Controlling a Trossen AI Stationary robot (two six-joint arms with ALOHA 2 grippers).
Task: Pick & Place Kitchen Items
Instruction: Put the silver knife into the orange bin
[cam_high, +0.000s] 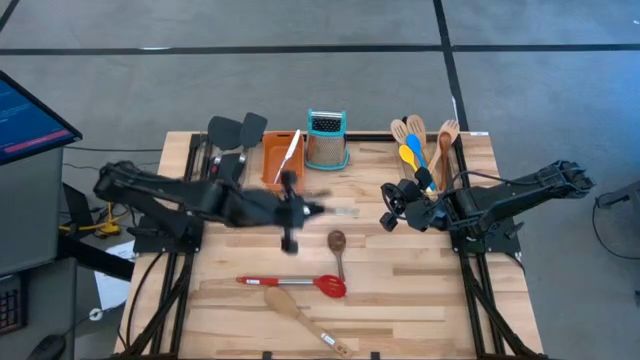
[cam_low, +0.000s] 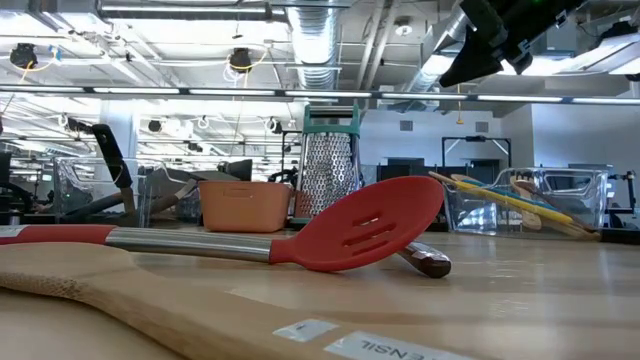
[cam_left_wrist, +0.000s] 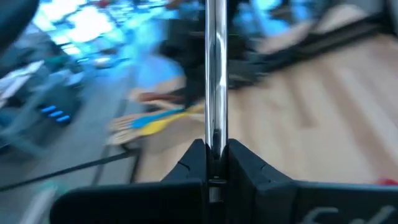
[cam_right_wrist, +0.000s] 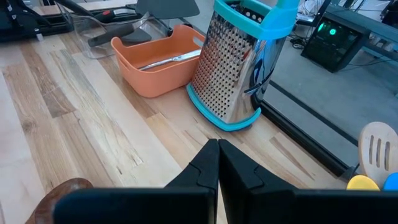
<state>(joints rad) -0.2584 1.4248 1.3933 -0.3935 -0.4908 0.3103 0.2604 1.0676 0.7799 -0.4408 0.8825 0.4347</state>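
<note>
Utensils lie in several groups on the wooden table (cam_high: 420, 290). Left gripper (cam_high: 300, 210), out over the table's middle, has its jaws pinched on a steel handle (cam_left_wrist: 216, 74); the left wrist view shows the shiny rod clamped upright between the dark fingers (cam_left_wrist: 245, 165), and its working end cannot be made out. Just beside it, toward the front, a dark wooden spoon (cam_high: 337, 242) rests on the boards. Farther front lies a red slotted spoon (cam_high: 331, 285) with a steel and red handle, and next to that a pale wooden spatula (cam_high: 290, 308) set diagonally near the front edge. In the low view the red slotted spoon head sits tilted up off the boards. At the back right, a bundle of wooden, yellow and blue spoons (cam_high: 417, 150) sits in a clear bin. At the back left, black turners (cam_high: 232, 130) lie beside an orange tray (cam_high: 283, 155), which holds a steel utensil. A steel grater (cam_high: 327, 142) with a teal top stands upright just beside the tray. Right gripper (cam_high: 388, 209) hangs over the table's right side with its jaws pressed together on nothing, pointing toward the grater and tray.
</note>
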